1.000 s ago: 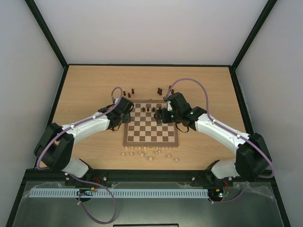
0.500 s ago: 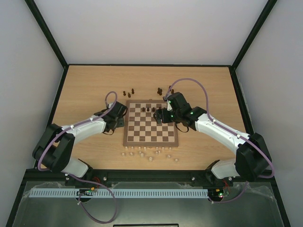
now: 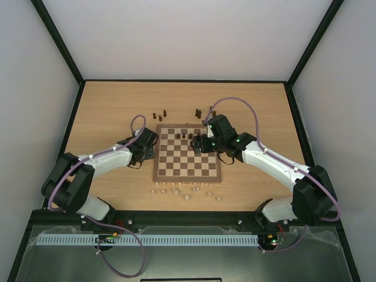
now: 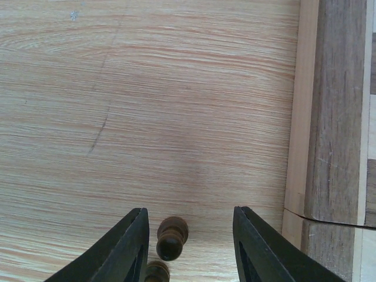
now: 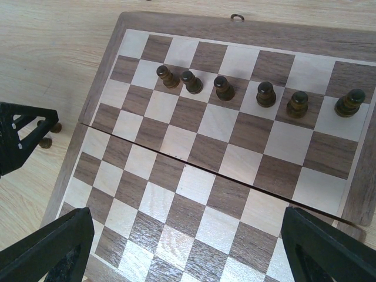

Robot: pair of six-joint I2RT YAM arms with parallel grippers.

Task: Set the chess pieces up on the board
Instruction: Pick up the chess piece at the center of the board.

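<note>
The board (image 3: pixel 187 170) lies mid-table. Several dark chess pieces (image 5: pixel 223 88) stand in a row on its second far rank, also seen from above (image 3: pixel 184 136). More dark pieces (image 3: pixel 165 113) stand on the table behind the board. My left gripper (image 3: pixel 148 154) is open, low over the table just left of the board. In the left wrist view (image 4: pixel 189 235) a dark pawn (image 4: pixel 172 237) stands between the fingers, near the left one, untouched; a second piece (image 4: pixel 157 273) sits below it. My right gripper (image 5: pixel 187 235) is open and empty above the board's middle squares (image 3: pixel 198 144).
Pale beige pieces (image 3: pixel 182 189) are scattered along the table in front of the board. The board's raised left border (image 4: pixel 329 117) runs close to my left gripper's right finger. The left gripper (image 5: pixel 23 135) shows at the left of the right wrist view.
My left gripper has moved from the board's far left corner out to the left and down beside the board's edge. The right arm has not moved.
</note>
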